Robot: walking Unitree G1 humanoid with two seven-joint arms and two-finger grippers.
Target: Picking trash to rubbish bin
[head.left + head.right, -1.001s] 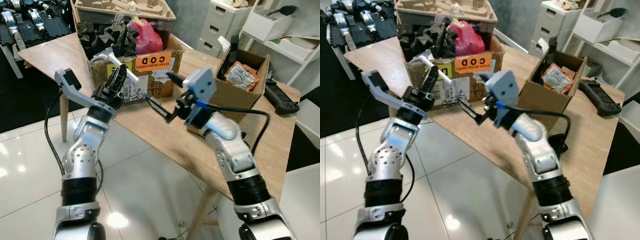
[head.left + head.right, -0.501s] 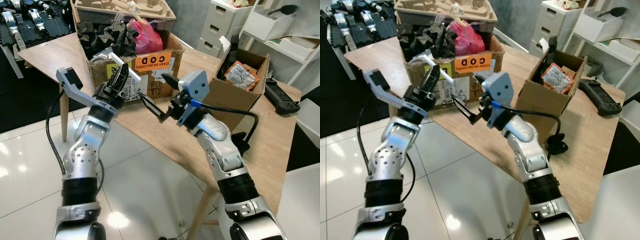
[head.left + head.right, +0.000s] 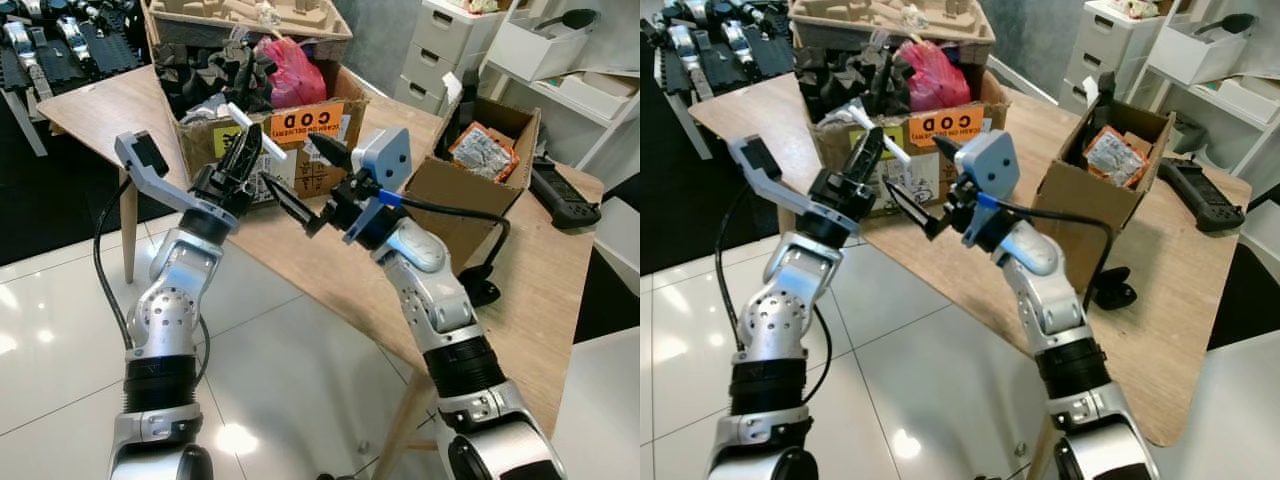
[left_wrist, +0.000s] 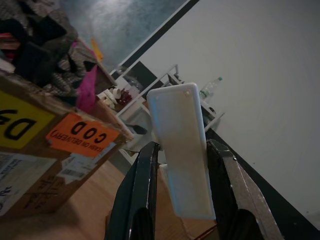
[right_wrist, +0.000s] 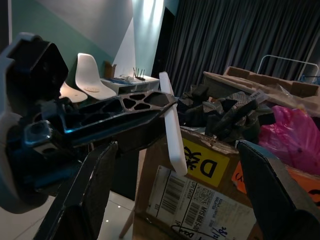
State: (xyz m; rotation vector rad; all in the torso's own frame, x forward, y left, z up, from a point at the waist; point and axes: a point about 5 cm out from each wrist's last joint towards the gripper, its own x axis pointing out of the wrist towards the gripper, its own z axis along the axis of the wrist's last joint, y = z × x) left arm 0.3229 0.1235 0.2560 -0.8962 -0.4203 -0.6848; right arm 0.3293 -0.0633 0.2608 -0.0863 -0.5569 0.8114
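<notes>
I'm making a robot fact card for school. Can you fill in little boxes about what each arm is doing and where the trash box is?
left tool: shut on a flat white plastic strip, held up in front of the box
right tool: open, fingers spread, facing the strip
trash box: cardboard box with an orange COD label, stuffed with black scraps and a pink bag
table: wooden, holds the box

The white strip's [image 4: 181, 150] lower end stuck out past the left gripper's [image 4: 186, 210] fingers [image 4: 141, 195].
</notes>
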